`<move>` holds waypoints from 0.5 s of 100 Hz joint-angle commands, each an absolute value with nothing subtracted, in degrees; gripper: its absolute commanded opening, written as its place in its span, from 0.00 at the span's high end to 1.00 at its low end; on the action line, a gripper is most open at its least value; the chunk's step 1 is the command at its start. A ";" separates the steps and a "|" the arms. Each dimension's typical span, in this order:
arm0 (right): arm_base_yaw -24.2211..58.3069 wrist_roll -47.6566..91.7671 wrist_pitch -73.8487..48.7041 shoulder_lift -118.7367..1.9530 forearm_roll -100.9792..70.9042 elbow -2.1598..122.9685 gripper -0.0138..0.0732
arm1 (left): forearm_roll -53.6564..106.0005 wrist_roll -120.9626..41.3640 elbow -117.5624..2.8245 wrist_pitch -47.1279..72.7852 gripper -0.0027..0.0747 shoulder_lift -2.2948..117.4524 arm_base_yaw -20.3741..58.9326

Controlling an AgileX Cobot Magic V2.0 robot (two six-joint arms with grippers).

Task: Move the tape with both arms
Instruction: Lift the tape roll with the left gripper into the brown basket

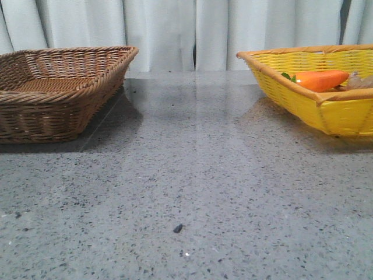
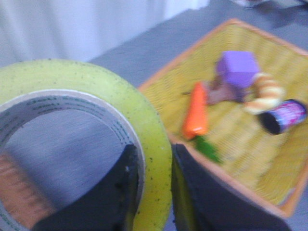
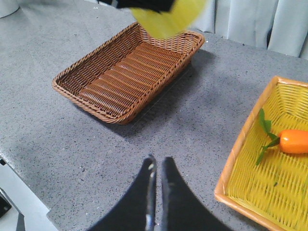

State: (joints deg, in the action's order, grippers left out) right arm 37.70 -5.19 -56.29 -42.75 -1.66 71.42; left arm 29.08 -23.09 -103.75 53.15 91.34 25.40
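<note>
The left gripper [image 2: 153, 192], with black wedge-shaped fingers, is clamped on the wall of the wide roll of translucent yellow packing tape [image 2: 110, 96]: one finger [image 2: 108, 197] sits inside the white inner core ring, the other [image 2: 207, 197] against the yellow outer face. The roll is held up in the air; from the right wrist camera it shows as a blurred yellow shape [image 3: 168, 14] above the far end of the brown woven wicker basket [image 3: 125, 72]. The right gripper [image 3: 157, 163] hangs over bare grey speckled stone tabletop [image 1: 192, 175], its black fingers nearly together with only a thin slit between them and nothing held. Beside it stands the yellow woven basket with an orange rim [image 3: 240, 144], well apart from the brown one. Inside it lie an orange toy carrot with green leaves [image 2: 195, 110], a purple block [image 2: 237, 68], a tan ridged pastry-like piece [image 2: 263, 91] and a small dark can on its side [image 2: 284, 115].
</note>
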 commanded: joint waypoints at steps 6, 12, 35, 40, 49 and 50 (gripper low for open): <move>37.52 -5.10 -52.00 -42.74 -1.25 72.57 0.92 | 26.19 -22.33 -105.30 55.26 0.99 87.61 18.46; 37.52 -5.10 -52.00 -42.74 -1.25 72.57 0.92 | 25.57 -22.33 -103.86 55.97 0.99 87.47 15.55; 37.52 -5.10 -51.92 -42.74 -1.34 71.36 0.92 | 25.70 -21.84 -91.82 52.33 0.99 87.47 9.74; 37.52 -5.10 -51.78 -42.74 -1.34 70.78 0.92 | 25.70 -21.84 -88.64 50.85 0.97 87.47 9.32; 37.52 -5.10 -51.43 -42.74 -1.34 69.89 0.92 | 25.70 -21.84 -85.20 49.97 0.82 87.47 9.22; 37.52 -5.10 -51.43 -42.74 -1.34 69.66 0.92 | 25.70 -21.84 -84.81 49.97 0.78 87.47 9.17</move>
